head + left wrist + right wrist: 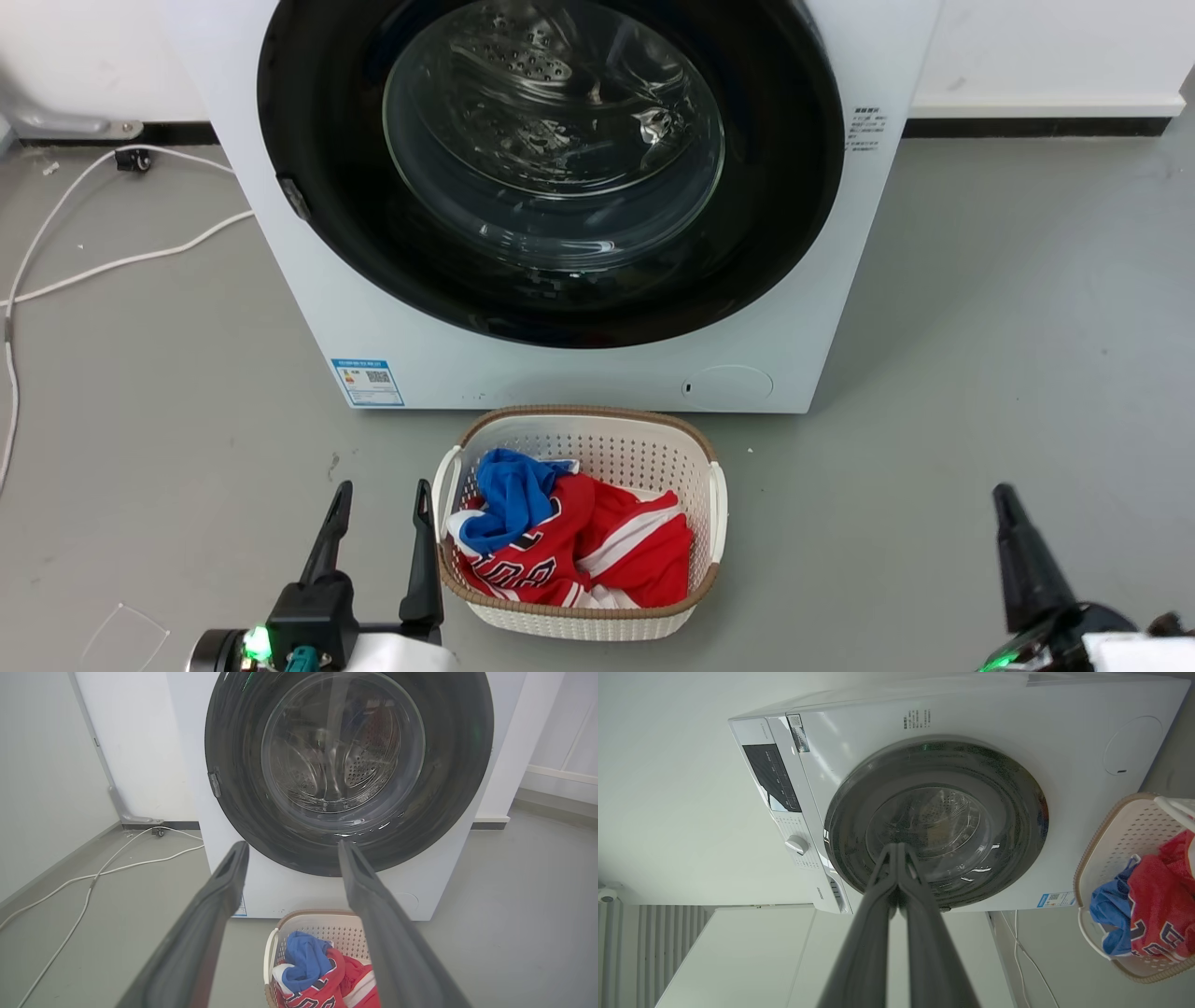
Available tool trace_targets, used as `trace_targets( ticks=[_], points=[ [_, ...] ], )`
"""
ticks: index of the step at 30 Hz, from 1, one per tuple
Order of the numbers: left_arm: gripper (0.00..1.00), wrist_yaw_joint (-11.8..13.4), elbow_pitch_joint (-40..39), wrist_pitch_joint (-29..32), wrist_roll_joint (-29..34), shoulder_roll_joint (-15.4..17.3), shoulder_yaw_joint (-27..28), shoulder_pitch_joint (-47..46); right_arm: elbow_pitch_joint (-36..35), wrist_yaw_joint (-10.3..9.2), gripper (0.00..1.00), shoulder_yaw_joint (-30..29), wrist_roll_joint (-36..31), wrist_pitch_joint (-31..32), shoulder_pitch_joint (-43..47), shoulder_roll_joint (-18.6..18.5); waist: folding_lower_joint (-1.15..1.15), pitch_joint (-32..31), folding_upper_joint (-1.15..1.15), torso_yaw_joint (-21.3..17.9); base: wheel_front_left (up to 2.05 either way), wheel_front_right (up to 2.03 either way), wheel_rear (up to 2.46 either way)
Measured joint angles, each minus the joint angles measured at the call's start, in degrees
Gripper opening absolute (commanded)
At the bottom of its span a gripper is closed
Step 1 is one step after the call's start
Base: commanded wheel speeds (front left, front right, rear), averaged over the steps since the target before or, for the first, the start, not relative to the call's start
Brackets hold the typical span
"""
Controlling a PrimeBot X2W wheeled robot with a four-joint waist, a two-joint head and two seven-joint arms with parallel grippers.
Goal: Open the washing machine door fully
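The washing machine (579, 373) is a white box standing on the grey floor ahead of me. Its door (317, 131) lies flat against the front, a wide glossy black rim around a clear glass bowl, with a small latch tab on the rim's left side (292, 198). My left gripper (383, 499) is open at the lower left, well short of the washer, beside the basket. In the left wrist view its fingers frame the door (233, 765). My right gripper (1006, 499) is shut with nothing in it, low at the right; the right wrist view shows the door (1017, 812) beyond the closed fingers (896, 851).
A white laundry basket (686, 439) with red and blue clothes sits on the floor directly in front of the washer, between my arms. White cables (112, 257) trail over the floor at the left. A blue label (367, 382) and a round cap (728, 383) mark the washer's lower front.
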Motion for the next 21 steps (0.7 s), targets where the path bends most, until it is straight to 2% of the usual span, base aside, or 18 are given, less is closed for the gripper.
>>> trace_targets(
  ticks=[4,13,21],
  points=[
    [1.00,0.1,-0.7,0.0,0.3,0.0,0.1,-1.1,1.8,0.00,0.00,-3.7,-0.4,1.3,-3.7,-0.5,0.00,1.4,0.00,0.1,0.00,0.00,0.00],
    [1.00,-0.6,-2.3,0.0,1.5,0.0,0.3,-7.4,7.5,0.00,0.00,-12.8,0.6,4.6,-18.7,-5.3,0.00,8.8,0.00,0.4,0.00,0.00,0.00],
    [1.00,-1.7,-3.8,0.0,2.4,0.0,1.2,-14.1,14.4,-0.01,0.00,-15.2,1.4,9.6,-35.5,-11.0,0.01,17.1,0.00,0.8,0.00,0.00,0.00]
  ],
)
